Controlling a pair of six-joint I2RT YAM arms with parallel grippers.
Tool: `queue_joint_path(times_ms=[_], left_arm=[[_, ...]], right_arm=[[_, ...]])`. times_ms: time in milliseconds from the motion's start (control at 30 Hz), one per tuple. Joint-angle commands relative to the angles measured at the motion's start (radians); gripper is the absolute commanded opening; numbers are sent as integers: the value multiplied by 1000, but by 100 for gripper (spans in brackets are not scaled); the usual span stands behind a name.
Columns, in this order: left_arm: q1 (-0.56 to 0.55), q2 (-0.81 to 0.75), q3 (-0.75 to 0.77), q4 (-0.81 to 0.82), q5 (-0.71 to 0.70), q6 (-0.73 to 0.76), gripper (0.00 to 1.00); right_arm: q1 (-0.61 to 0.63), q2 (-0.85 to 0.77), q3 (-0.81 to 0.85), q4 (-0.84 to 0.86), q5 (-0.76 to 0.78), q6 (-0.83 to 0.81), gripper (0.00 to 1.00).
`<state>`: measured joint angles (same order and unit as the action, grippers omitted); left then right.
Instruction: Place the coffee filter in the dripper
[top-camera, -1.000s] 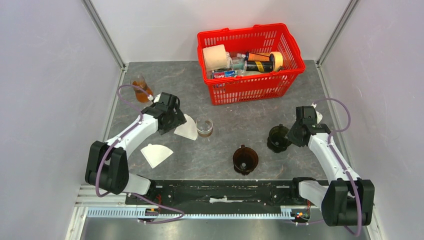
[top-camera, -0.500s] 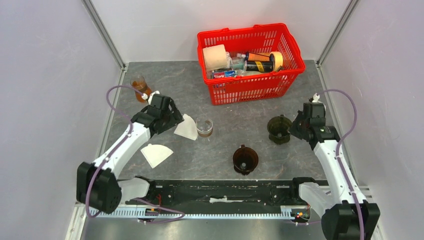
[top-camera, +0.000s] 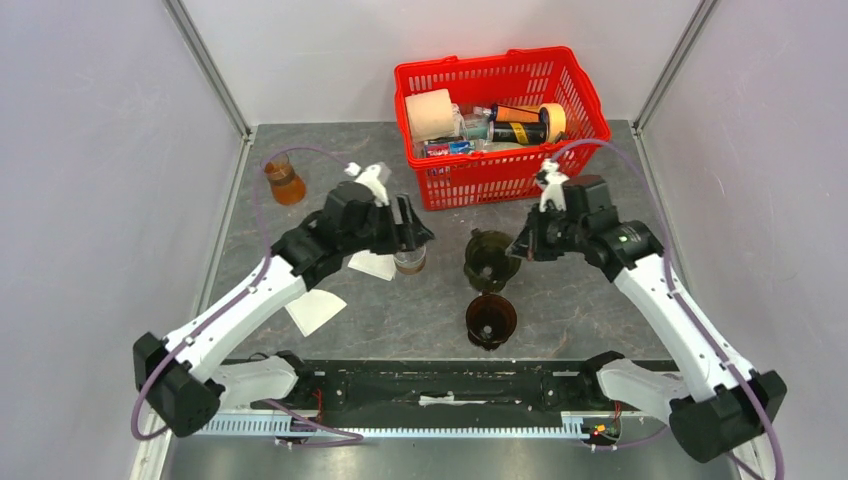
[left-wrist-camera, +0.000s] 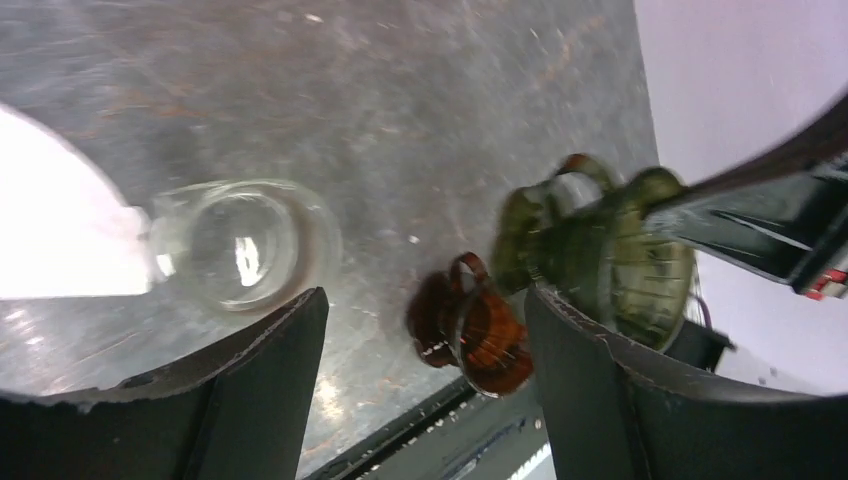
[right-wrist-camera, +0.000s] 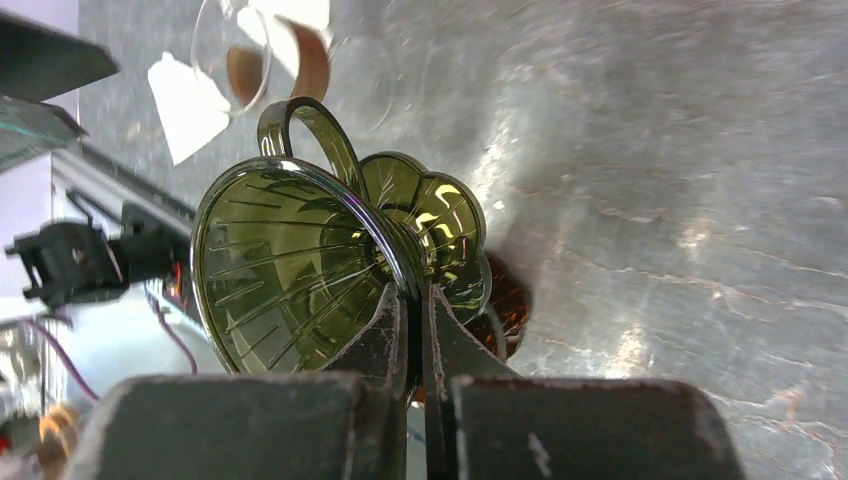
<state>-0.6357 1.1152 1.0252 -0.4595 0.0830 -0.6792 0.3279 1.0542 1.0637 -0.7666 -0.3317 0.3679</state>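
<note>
My right gripper (top-camera: 524, 244) is shut on the rim of a green glass dripper (top-camera: 490, 258), holding it tilted in the air above a brown dripper (top-camera: 490, 320) that stands on the table. The right wrist view shows the fingers (right-wrist-camera: 395, 330) pinching the green dripper's (right-wrist-camera: 300, 270) rim, with the brown dripper (right-wrist-camera: 505, 300) just behind. One white coffee filter (top-camera: 373, 265) lies under my left arm and another filter (top-camera: 312, 310) nearer the front. My left gripper (top-camera: 414, 233) hangs open and empty over a small glass (left-wrist-camera: 240, 245), the white filter (left-wrist-camera: 60, 230) at its left.
A red basket (top-camera: 500, 175) with a paper roll, bottles and tape stands at the back. A glass of amber liquid (top-camera: 283, 180) is at the back left. The small glass (top-camera: 408, 262) sits beside the filter, just left of the green dripper.
My right gripper closed on the green dripper, lifted it and carried it left to above the brown dripper. My left arm swung right from the filter to over the small glass.
</note>
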Motion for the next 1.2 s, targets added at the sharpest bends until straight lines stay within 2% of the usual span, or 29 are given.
queue_joint_path(times_ms=[0,100,233,400,433,533,567,667,700,733,767,800,1000,1100,1167], left_arm=[[-119,99,95,56,48,58,78],[-168,164,107,84,-1,27,73],[-202,251,133,102,29,4,67],[-222,280,153,81,-2,13,49],[-222,275,152,75,-20,13,42],[-222,264,148,73,-40,12,6],[-223,261,150,73,-42,11,2],[-223,249,164,59,-72,23,2],[-223,241,170,49,-79,28,2],[-223,236,177,34,-118,31,2],[-222,227,185,18,-150,32,2],[-222,220,191,3,-177,33,2],[-202,188,262,-86,-347,67,2],[-114,166,297,-93,-378,98,2],[-15,157,323,-93,-367,107,2]], right_arm=[[111,75,87,-13,16,-39,0],[179,111,100,22,52,-45,0],[256,150,131,49,86,-47,0],[282,158,146,76,122,-36,0],[281,157,151,74,129,-31,0],[282,155,159,72,130,-21,1],[282,155,160,73,123,-20,10],[282,147,162,85,121,-13,41],[282,138,165,87,134,-10,54],[282,129,171,90,157,-6,72],[282,110,173,97,190,4,85],[282,93,177,102,224,9,95],[283,-76,104,205,381,36,97],[283,-137,68,203,498,47,97],[282,-158,45,188,573,48,97]])
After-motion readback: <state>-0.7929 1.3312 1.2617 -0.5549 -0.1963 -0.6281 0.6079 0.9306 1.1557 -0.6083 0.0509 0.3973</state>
